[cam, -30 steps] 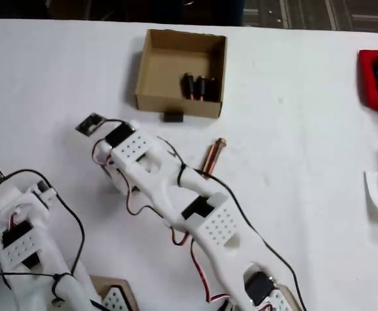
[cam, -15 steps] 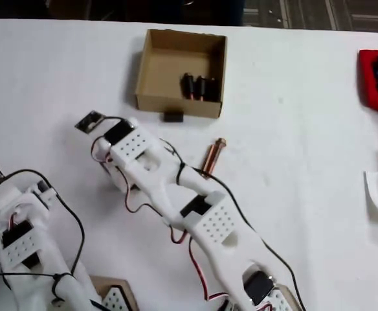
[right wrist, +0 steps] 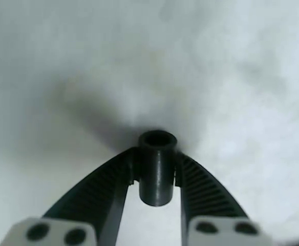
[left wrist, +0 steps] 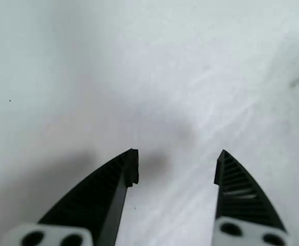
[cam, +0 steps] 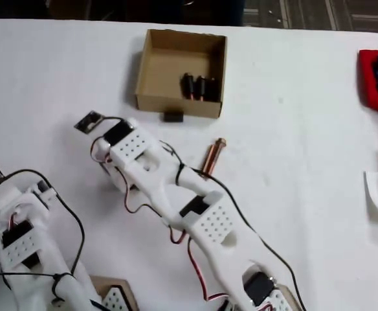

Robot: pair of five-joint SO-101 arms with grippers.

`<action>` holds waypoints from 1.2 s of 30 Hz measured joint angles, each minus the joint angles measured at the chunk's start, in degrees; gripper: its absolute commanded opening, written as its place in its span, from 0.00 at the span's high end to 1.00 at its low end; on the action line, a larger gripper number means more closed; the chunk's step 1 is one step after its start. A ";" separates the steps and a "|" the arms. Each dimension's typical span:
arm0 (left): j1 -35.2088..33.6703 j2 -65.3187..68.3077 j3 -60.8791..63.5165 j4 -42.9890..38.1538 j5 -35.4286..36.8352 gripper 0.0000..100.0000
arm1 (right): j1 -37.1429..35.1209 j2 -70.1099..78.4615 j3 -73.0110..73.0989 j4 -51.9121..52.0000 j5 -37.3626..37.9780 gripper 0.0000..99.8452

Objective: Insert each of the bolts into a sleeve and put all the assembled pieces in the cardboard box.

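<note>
Over the white table (right wrist: 62,51), the right gripper (right wrist: 155,156) clamps a black sleeve (right wrist: 157,177) while the left gripper (left wrist: 177,152) gapes wide.

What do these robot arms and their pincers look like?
The arms are chunky white plastic, with panels of small holes, black motor blocks at the joints, and thin red and black cables looping alongside. The left gripper and right gripper each have two black, ribbed, pointed fingers on white mounts.
</note>
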 measured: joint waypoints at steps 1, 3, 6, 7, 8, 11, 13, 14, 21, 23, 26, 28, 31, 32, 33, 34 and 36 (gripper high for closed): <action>0.00 0.00 0.00 0.00 0.00 0.74 | 0.09 0.09 0.00 0.00 0.00 0.99; 0.00 0.00 0.00 0.00 0.00 0.74 | 0.62 0.09 0.00 0.00 0.00 0.97; 0.00 0.00 0.00 0.00 0.00 0.74 | 0.70 0.26 -0.09 0.00 0.00 0.98; 0.00 0.00 0.00 0.00 0.00 0.74 | 0.70 0.26 -0.09 0.00 0.00 0.98; 0.00 0.00 0.00 0.00 0.00 0.74 | 0.70 0.26 -0.09 0.00 0.00 0.98; 0.00 0.00 0.00 0.00 0.00 0.74 | 0.88 0.26 -0.18 0.09 0.00 0.98; 0.00 0.00 0.00 0.00 0.00 0.74 | 1.49 0.35 -0.97 0.97 0.00 0.98; 0.00 0.00 0.00 0.00 0.00 0.74 | 1.76 0.62 -1.58 1.49 0.00 0.98; 0.00 0.00 0.00 0.00 0.00 0.74 | 6.86 1.23 -6.24 7.47 0.09 0.98; 0.00 0.00 0.00 0.00 0.00 0.74 | 8.97 1.23 -7.21 8.35 0.09 0.98; 0.00 0.00 0.00 0.00 0.00 0.74 | 9.85 1.23 -8.26 9.23 -0.70 0.98; 0.00 0.00 0.00 0.00 0.00 0.74 | 9.58 1.23 -8.26 9.67 -2.29 0.98; 0.00 0.00 0.00 0.00 0.00 0.74 | 9.49 0.97 -8.26 9.93 -3.60 0.98; 0.00 0.00 0.00 0.00 0.00 0.74 | 9.58 0.44 -8.26 9.93 -3.78 0.98; 0.00 0.00 0.00 0.00 0.00 0.74 | 9.67 -0.26 -8.26 10.46 -3.87 0.98; 0.00 0.00 0.00 0.00 0.00 0.74 | 9.76 -1.23 -8.26 11.25 -3.87 0.98; 0.00 0.00 0.00 0.00 0.00 0.74 | 9.93 -3.52 -7.91 12.75 -4.04 0.98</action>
